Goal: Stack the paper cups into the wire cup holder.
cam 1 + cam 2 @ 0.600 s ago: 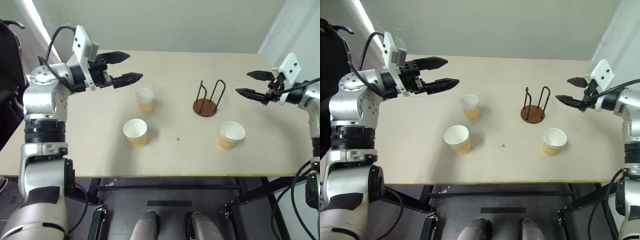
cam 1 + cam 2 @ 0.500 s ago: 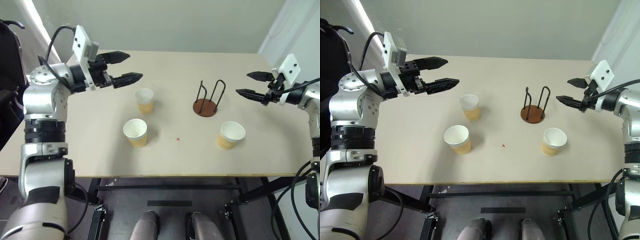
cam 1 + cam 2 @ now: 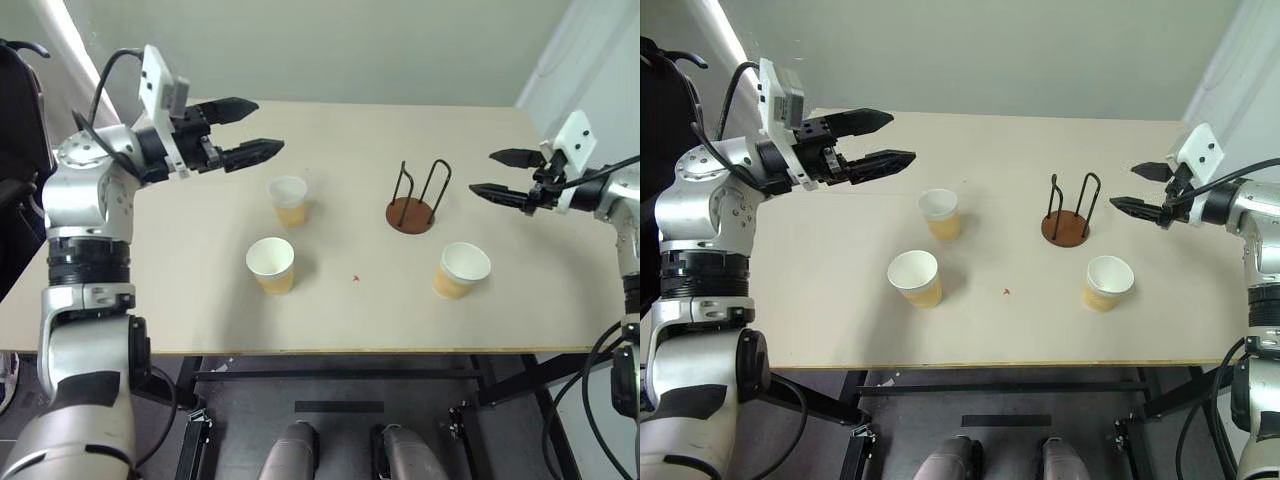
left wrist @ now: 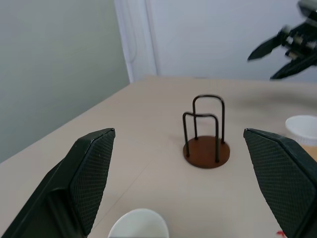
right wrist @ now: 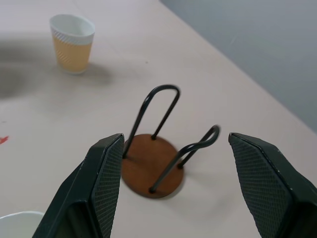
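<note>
Cups [image 3: 271, 264] and wire cup holder [image 3: 411, 202] stand on beige table [image 3: 180, 290] by grey wall [image 3: 350, 45].

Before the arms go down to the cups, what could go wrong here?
1. The wire cup holder looks light, with thin loops; a finger brushing it could tip it.
2. The three paper cups stand upright and apart; a firm squeeze may crush one, and a sideways touch may knock it over.
3. The right gripper hangs close beside the holder, open; coming down for the nearest cup, it could catch a loop.
</note>
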`<state>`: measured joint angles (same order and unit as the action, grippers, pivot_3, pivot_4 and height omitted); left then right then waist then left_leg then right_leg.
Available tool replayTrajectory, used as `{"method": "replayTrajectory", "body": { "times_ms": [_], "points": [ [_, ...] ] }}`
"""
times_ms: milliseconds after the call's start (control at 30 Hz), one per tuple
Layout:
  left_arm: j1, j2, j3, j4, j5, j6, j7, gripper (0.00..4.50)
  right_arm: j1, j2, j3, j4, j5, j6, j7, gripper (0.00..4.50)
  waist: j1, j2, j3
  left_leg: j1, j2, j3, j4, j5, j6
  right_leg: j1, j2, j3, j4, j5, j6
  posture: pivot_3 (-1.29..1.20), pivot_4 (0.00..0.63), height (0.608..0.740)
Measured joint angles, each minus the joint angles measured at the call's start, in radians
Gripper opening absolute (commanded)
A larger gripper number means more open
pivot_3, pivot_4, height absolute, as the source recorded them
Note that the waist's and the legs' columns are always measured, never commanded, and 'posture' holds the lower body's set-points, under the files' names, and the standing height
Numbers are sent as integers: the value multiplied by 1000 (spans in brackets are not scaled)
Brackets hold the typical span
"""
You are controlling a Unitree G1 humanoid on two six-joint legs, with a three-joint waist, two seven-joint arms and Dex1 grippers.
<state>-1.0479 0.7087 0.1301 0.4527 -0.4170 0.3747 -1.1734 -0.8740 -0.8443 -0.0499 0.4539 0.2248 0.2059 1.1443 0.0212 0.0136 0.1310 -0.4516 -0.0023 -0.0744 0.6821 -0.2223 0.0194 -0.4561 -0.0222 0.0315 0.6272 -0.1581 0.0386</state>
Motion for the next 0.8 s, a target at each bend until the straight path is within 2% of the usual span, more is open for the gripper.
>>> {"method": "replayTrajectory", "body": {
  "times_ms": [367, 600, 800],
  "points": [
    [-1, 2, 20, -34, -86, 94, -53, 4459, 5, 39, 56, -18, -19, 72, 5, 3397, -1, 0, 0, 0, 0, 0, 0, 0, 0, 0, 0, 0, 0, 0, 0, 0, 150, 740],
    [-1, 78, -30, -40, -69, 133, -148, 4459, -52, 70, 76, 43, -51, 90, 11, 3397, -5, 0, 0, 0, 0, 0, 0, 0, 0, 0, 0, 0, 0, -1, -1, 0, 150, 740],
    [-6, 95, -39, -20, -51, 132, -177, 4459, -106, 114, 107, 147, -96, 68, -7, 3397, -6, 0, 0, 0, 0, 0, 0, 0, 0, -1, 0, 0, 0, -2, -4, 0, 150, 740]
  ]
}}
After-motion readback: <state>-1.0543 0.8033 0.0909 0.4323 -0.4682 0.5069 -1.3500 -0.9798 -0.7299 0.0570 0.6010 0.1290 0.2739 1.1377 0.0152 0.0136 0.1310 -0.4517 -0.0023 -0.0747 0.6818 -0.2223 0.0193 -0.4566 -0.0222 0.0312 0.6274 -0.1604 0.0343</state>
